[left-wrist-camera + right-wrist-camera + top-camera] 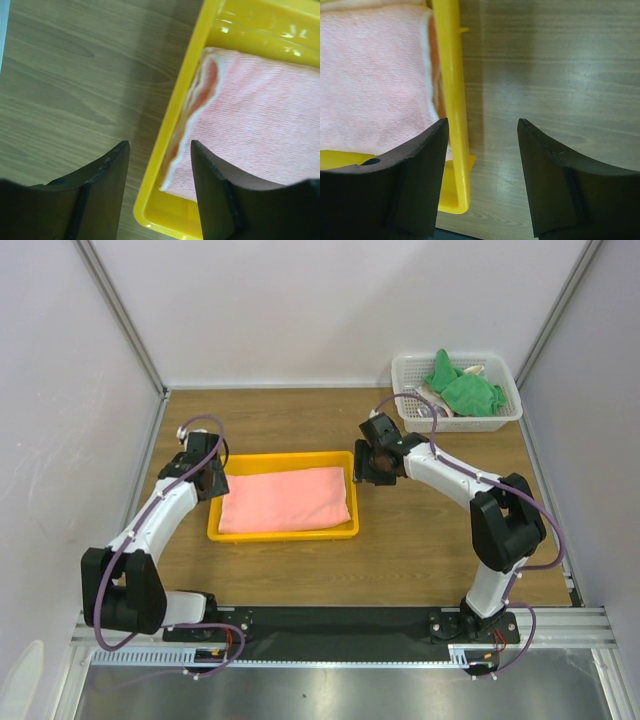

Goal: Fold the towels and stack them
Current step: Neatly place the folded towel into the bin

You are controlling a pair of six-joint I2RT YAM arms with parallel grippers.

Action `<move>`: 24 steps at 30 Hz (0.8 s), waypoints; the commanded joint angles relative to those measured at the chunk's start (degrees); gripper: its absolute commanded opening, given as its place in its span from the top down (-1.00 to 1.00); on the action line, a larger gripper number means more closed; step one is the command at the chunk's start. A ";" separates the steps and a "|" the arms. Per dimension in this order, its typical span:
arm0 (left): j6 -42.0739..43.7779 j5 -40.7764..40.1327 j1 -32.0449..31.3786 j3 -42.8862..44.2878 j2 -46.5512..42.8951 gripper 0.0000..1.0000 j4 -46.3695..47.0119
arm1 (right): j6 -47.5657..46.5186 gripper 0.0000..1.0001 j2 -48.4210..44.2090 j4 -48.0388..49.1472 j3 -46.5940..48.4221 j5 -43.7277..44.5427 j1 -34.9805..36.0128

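Pink towel (287, 499) lies folded flat in the yellow tray (285, 533) at mid-tabletop (420, 530). Green towels (462, 388) sit heaped in the white basket (460, 424) at the far right. Left pincer (160, 150) hangs released above the tray's left rim. Right pincer (482, 127) hangs released above the right rim. Neither grips anything.

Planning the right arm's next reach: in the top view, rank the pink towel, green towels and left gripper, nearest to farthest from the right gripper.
From the right gripper:
1. pink towel, just left, in the yellow tray.
2. green towels, back right, in the white basket.
3. left gripper, across the tray.
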 commanded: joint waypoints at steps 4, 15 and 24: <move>1.44 -0.26 1.71 -2.82 2.42 -0.04 3.15 | 0.92 -0.18 0.41 1.55 -1.75 0.34 0.10; 5.57 -0.70 4.16 -0.81 12.00 0.32 9.21 | -0.49 -0.17 0.59 1.64 0.44 -0.98 -1.74; 9.17 4.31 11.72 11.47 21.84 0.81 16.86 | -1.28 -0.16 -0.73 0.67 4.22 -1.85 -6.75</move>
